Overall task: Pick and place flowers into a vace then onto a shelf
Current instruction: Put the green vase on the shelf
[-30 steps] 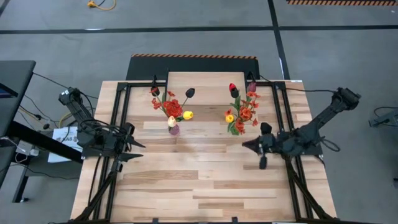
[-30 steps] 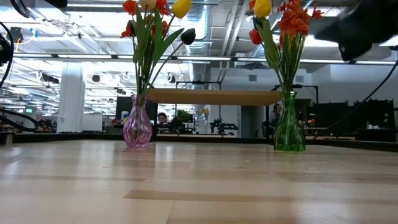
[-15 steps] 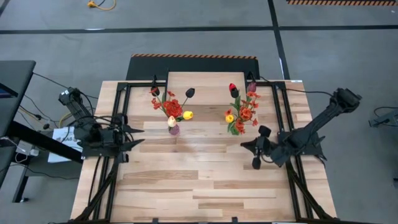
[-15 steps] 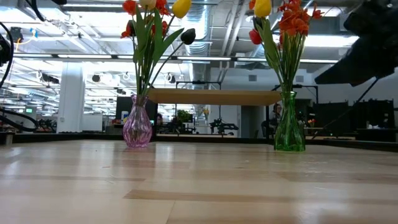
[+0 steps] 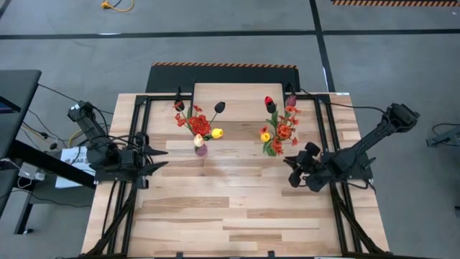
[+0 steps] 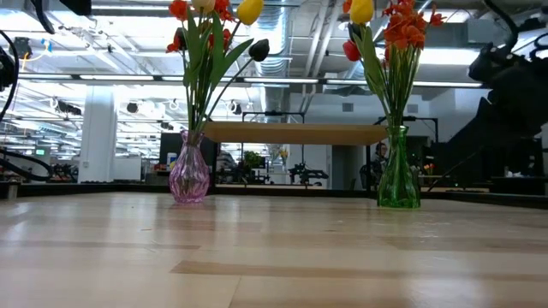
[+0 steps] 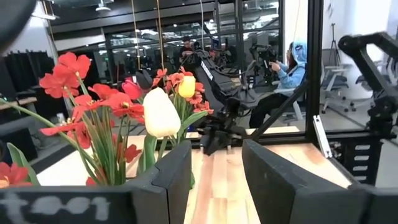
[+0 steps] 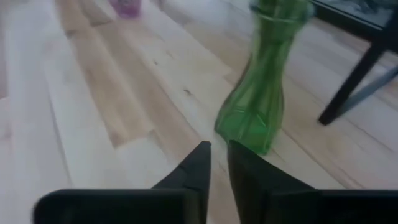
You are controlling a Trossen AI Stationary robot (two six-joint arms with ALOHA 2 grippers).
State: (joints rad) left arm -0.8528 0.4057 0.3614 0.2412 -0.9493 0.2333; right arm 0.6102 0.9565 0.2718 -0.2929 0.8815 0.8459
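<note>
Right gripper (image 5: 291, 171) has shifted down toward the green vase (image 8: 264, 93) at frame centre-right, fingers narrowly parted, empty; left gripper (image 5: 159, 157) wide, empty, mid-left.

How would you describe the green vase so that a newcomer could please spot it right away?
Start from the low light-wood shelf on black legs at the far side of the plank table. Two flower-filled vases stand in front of it. The slim green glass vase is the one toward the right arm's side, holding mostly orange-red blossoms; its neighbour, the rounder pink glass vase, stands toward the left arm.
</note>
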